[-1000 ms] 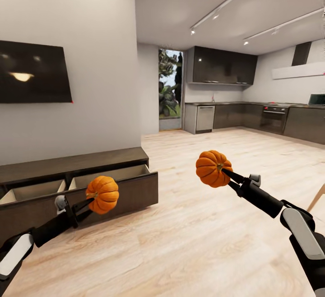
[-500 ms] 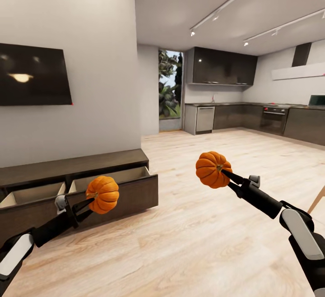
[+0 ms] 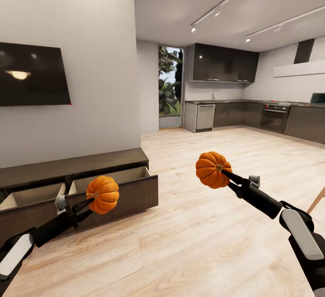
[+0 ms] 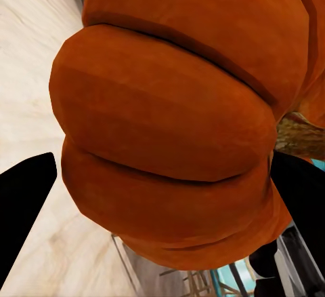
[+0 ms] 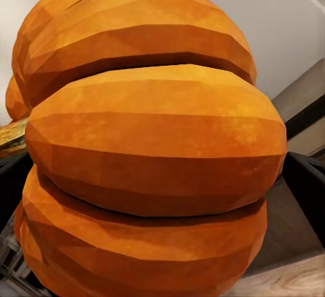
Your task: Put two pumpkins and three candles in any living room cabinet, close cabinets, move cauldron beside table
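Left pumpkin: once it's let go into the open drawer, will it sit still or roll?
Likely to roll a bit: the left pumpkin is round and ribbed, and the left hand holds it stem sideways, not on its flatter base. It looks rigid, holding its shape between the fingers. The open drawer walls should probably contain it.

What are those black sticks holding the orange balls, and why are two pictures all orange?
The black sticks are a robot's two arms, seen from a camera on its head. Each ends in a pincer. The left pincer grips one pumpkin, and the right pincer grips the other pumpkin. Each arm also carries a small camera near its pincer, so those pictures show a pumpkin very close up. On the left stands a low brown cabinet with two open drawers, under a dark screen on the wall. A kitchen is far behind.
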Controlling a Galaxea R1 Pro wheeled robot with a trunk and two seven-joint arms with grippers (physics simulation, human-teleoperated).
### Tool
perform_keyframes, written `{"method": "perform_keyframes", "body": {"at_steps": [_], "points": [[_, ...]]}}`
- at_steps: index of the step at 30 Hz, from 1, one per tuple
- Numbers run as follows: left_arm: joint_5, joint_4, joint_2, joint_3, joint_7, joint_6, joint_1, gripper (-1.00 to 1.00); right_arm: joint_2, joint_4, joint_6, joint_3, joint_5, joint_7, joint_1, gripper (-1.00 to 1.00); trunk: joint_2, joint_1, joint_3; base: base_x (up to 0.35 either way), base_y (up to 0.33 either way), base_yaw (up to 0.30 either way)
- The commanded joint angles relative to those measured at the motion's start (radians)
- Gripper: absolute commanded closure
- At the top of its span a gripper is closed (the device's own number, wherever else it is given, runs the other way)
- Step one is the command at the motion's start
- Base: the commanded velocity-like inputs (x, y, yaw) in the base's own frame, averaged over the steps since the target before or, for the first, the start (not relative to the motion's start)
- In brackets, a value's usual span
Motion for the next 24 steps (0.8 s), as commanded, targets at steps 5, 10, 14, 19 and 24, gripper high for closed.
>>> {"method": "perform_keyframes", "body": {"at_steps": [5,10,14,19,24], "points": [[0.003,0.000,0.000,0.000,-0.001,0.006,0.000,1.00,0.000,0.000,0.007,-0.001,-0.004,-0.001,-0.001,1.00,0.035,-0.020,0.006,0.000,0.000,0.000],[0.003,0.000,0.000,0.000,-0.001,0.006,0.000,1.00,0.000,0.001,0.007,-0.001,0.026,0.000,-0.001,1.00,0.070,-0.039,0.014,0.000,0.000,0.000],[0.003,-0.001,0.000,0.001,-0.001,0.006,0.000,1.00,0.000,0.001,0.007,-0.001,0.037,0.000,-0.001,1.00,0.098,-0.054,0.020,0.000,0.000,0.000],[0.003,-0.001,0.000,0.000,-0.001,0.006,0.000,1.00,0.000,0.001,0.007,-0.002,0.039,-0.001,0.000,1.00,0.133,-0.073,0.028,0.000,0.000,0.000],[0.003,-0.001,0.000,0.000,-0.001,0.006,0.000,1.00,0.000,0.001,0.007,-0.002,0.038,-0.002,-0.001,1.00,0.168,-0.092,0.035,0.000,0.000,0.000]]}}
